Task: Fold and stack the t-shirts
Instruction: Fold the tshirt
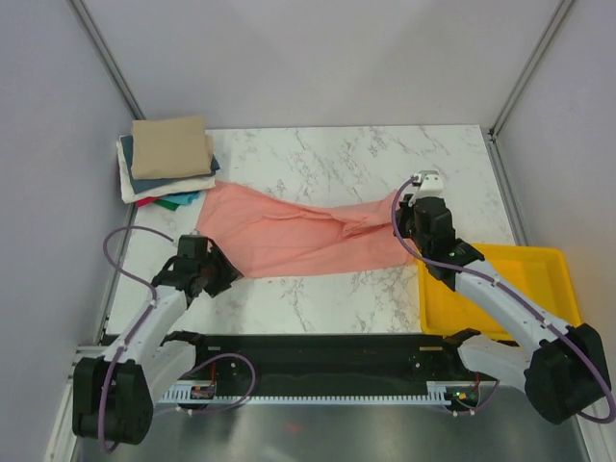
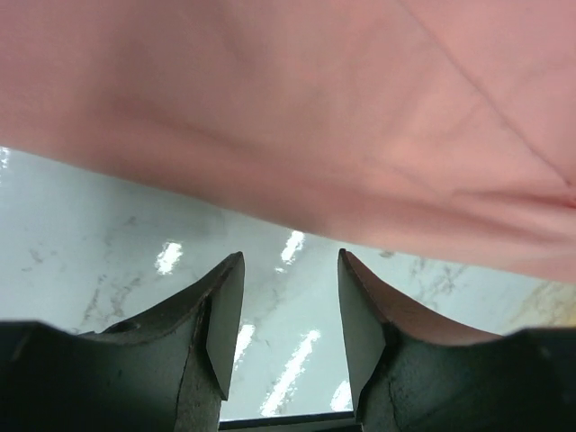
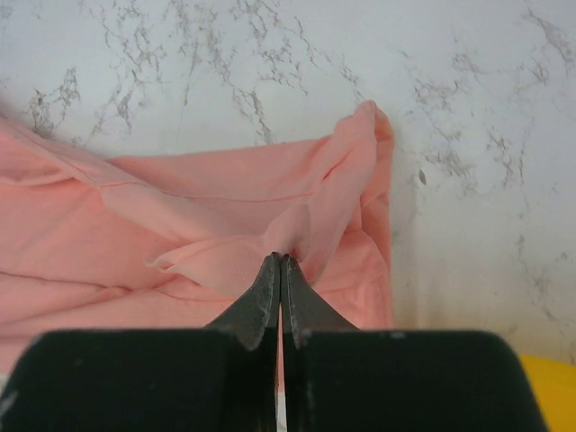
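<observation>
The pink shirt (image 1: 289,236) lies rumpled across the middle of the marble tabletop (image 1: 318,154), stretching from center-left to center-right of the overhead view. The right hand (image 3: 280,265) is at center-right, its fingers pressed together on a raised fold near the shirt's right end. The left hand (image 2: 290,261) sits at the shirt's lower-left edge with its fingers apart and nothing between them; pink cloth fills the top of its wrist view. A stack of folded shirts (image 1: 171,159), tan on top, rests in the upper left corner of the tabletop, just beside the pink shirt's corner. A yellow tray (image 1: 539,274) sits at lower right.
</observation>
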{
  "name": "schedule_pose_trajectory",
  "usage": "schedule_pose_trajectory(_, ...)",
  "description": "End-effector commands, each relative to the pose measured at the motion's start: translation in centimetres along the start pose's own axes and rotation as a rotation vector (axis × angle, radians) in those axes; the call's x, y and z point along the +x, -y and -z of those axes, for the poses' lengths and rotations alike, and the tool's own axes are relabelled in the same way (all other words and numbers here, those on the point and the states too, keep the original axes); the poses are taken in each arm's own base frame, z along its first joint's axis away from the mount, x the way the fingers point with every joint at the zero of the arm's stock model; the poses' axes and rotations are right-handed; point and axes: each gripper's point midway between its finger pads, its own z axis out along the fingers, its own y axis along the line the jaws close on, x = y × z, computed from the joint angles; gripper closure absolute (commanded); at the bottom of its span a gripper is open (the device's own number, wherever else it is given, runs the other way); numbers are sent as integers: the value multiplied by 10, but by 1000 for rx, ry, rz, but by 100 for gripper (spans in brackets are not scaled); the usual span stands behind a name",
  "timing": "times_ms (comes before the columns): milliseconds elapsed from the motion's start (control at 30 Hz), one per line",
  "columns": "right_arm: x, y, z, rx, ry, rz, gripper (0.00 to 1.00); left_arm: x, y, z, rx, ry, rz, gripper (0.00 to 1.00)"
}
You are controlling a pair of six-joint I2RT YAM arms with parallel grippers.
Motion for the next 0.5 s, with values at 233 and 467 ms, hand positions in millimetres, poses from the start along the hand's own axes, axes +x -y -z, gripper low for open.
schedule_pose_trajectory(233, 32, 19, 23, 64, -43, -89, 100, -66, 54, 51, 56, 206, -24, 43)
schedule_pose_trajectory(467, 40, 62, 27, 285, -46, -143, 100, -146, 107, 24, -14, 270, -80, 42)
